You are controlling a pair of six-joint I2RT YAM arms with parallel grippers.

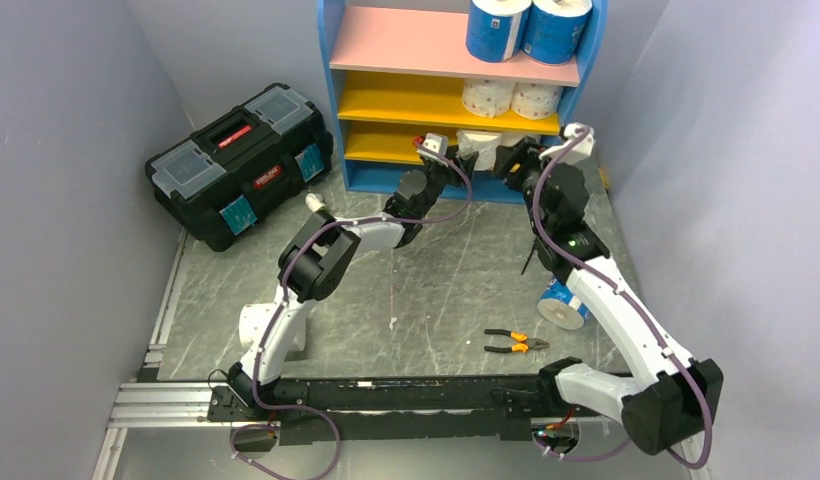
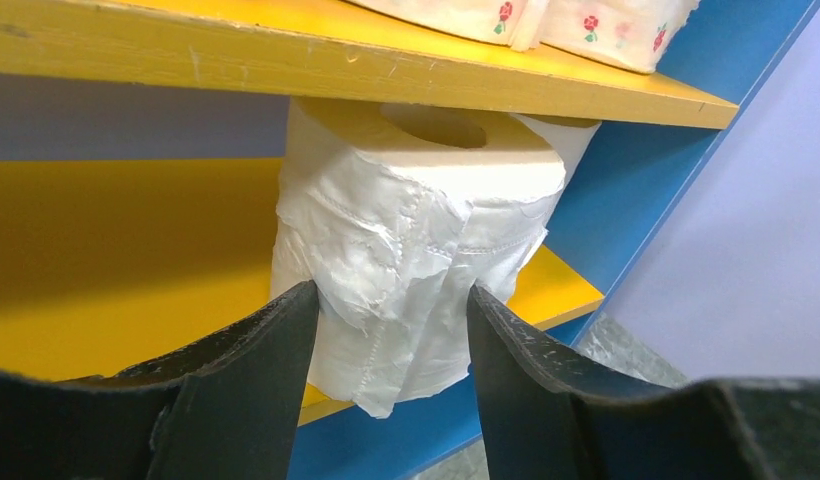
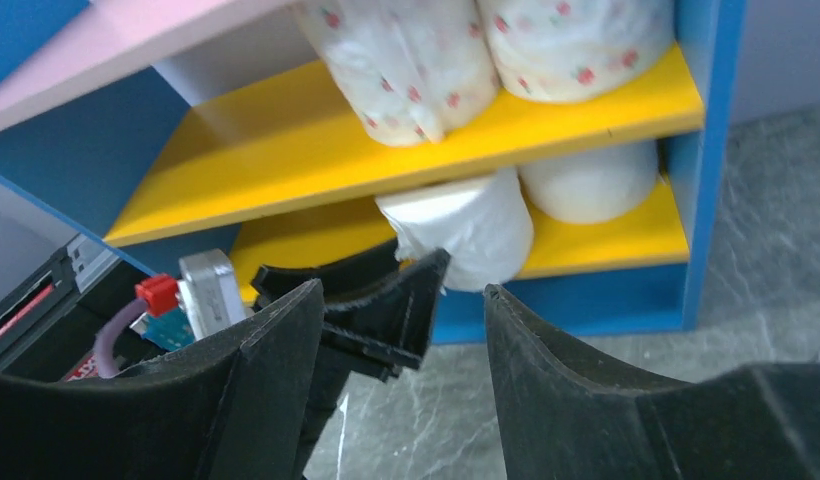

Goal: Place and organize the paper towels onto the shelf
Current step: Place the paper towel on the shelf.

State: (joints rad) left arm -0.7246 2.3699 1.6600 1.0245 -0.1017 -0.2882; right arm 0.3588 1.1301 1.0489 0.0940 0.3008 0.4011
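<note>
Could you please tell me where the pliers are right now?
In the top view, the pliers lie on the table right of centre, just left of the blue-wrapped roll.

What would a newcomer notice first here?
The blue-framed shelf at the back stands out, sorted by kind: blue-wrapped rolls on its pink top board, dotted rolls on the yellow board below. At the bottom board the left gripper is open at a plain white roll, and a black toolbox sits left of the shelf.
</note>
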